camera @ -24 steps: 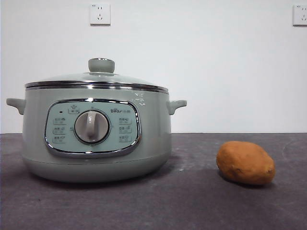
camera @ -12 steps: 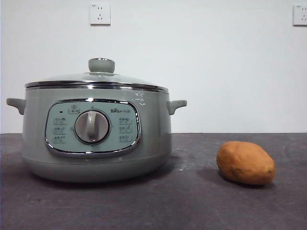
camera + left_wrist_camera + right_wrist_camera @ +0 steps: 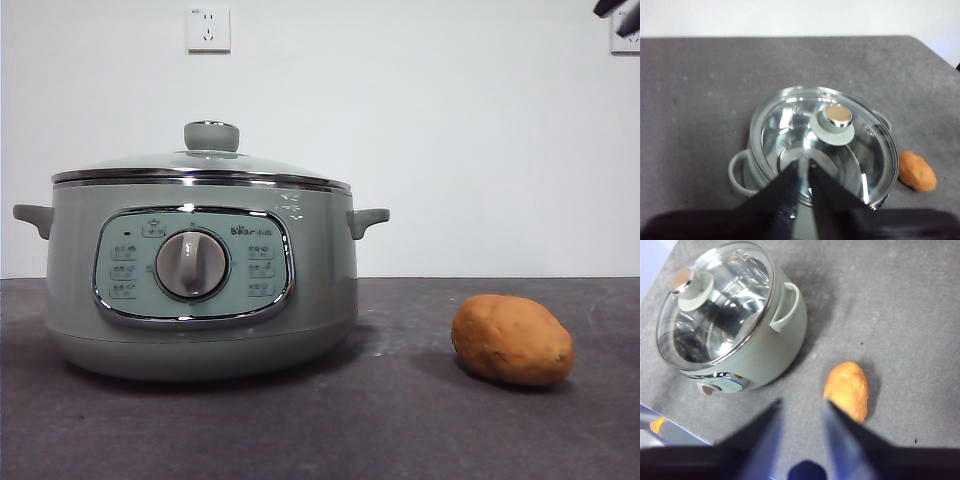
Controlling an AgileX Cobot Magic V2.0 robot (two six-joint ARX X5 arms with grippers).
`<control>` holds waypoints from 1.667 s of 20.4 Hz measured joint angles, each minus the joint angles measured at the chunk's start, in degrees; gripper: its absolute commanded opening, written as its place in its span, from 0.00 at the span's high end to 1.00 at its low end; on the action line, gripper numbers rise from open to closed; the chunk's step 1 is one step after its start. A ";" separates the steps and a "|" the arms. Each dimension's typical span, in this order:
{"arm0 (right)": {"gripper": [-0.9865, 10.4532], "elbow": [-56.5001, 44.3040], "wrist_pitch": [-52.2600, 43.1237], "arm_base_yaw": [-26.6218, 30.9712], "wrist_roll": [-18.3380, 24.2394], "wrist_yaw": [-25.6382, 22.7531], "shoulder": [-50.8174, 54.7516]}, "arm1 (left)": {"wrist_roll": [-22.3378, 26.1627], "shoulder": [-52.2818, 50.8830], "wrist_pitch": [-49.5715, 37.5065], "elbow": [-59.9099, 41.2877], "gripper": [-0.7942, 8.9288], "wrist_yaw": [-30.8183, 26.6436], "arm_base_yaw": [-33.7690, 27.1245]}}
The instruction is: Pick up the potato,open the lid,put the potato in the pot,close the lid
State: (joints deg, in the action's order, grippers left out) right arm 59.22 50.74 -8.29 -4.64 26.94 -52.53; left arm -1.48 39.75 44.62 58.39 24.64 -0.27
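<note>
While the right tool hangs high over the counter with its two black jaws spread apart and nothing between them, the potato lies on the dark grey surface below it, just beyond the gap between the jaws and nearer one of them. In the front view this arm shows only as a black tip at the top corner on the potato's side. The left tool hovers above the pot, its jaws drawn nearly together with only a thin slit between them, gripping nothing; the lid sits closed on the pot directly under it, and the pale green knob with its shiny cap stands just past the jaw tips.

Seen from the front, the potato rests on the counter well apart from the pot, beside the handle. The pot's control panel carries a small brand mark near its upper corner, too fine to read surely, and rows of tiny button labels around the central dial that cannot be made out.

The potato is oval, smooth, orange-brown, lying on its long side and far smaller than the sage-green pot. Two white wall sockets sit on the wall behind.
</note>
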 measured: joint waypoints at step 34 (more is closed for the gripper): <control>0.93 0.02 -14.82 -22.08 -1.79 -28.65 -42.36 | -3.08 2.91 -5.25 0.00 0.50 3.56 6.23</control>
State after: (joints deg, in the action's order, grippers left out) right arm 59.24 35.92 -30.37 -6.44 -1.72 -94.89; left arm -4.56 42.65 39.38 58.39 28.21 5.96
